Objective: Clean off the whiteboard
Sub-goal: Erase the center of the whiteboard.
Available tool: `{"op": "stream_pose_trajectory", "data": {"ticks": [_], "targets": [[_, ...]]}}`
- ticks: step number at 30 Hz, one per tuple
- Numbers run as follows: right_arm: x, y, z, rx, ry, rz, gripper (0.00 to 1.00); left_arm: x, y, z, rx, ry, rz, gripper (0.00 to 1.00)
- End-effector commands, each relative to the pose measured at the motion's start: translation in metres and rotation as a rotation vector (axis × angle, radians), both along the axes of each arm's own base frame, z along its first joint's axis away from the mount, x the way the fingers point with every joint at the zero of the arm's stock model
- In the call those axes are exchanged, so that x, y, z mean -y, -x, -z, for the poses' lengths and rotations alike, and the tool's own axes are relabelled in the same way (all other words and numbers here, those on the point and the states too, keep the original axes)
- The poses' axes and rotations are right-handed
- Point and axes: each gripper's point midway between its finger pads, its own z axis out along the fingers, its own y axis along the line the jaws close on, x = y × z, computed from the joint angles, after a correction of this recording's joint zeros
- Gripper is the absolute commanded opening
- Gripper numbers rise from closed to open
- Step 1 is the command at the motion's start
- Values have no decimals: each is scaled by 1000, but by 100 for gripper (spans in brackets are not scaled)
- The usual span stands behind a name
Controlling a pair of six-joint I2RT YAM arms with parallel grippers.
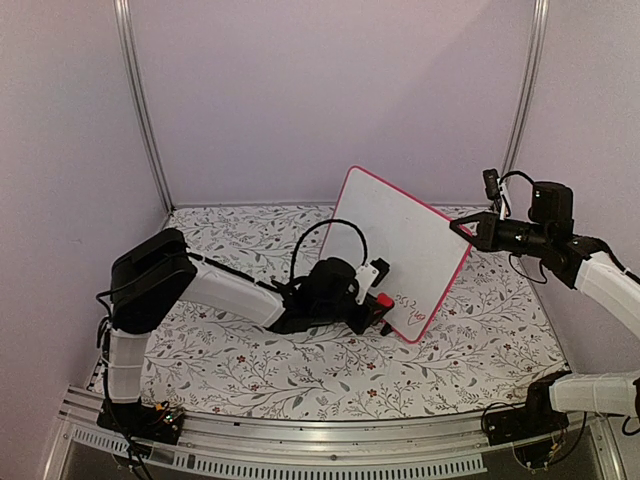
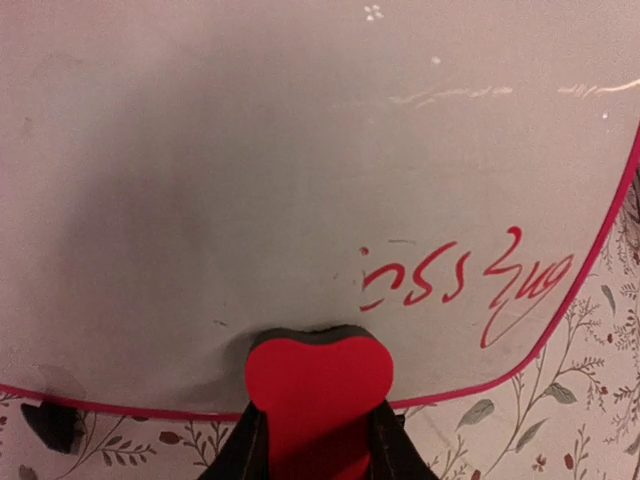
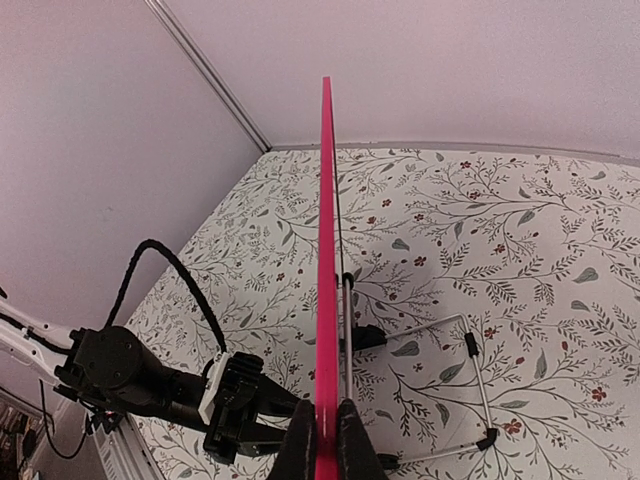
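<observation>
The right gripper (image 1: 466, 228) is clamped shut on the top edge of the whiteboard (image 1: 395, 235) between its fingers, apparently to steady the tilted board against wiping pressure. The left gripper (image 2: 318, 445) is closed on a red eraser (image 2: 318, 375), whose tip meets the board's lower rim. The red writing (image 2: 470, 285) lies just right of it, unerased. The writing is too scrawled to read, and the right wrist sees the board only edge-on.

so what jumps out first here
The whiteboard stands tilted mid-table, its right side pinched by the right pincer. Near its lower corner the left pincer holds a red eraser at the board, just beside red handwriting not yet wiped.
</observation>
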Motion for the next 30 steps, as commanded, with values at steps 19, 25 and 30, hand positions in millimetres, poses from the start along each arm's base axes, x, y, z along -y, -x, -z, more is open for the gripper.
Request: {"op": "stream_pose_trajectory", "data": {"ticks": [19, 25, 30], "targets": [[-12, 20, 23, -115, -4, -87, 0, 15, -26, -73, 114, 91, 17, 0], [-11, 19, 19, -105, 4, -78, 0, 23, -30, -91, 143, 94, 27, 0], [-12, 19, 22, -117, 1, -80, 0, 24, -29, -91, 141, 103, 32, 0]]}}
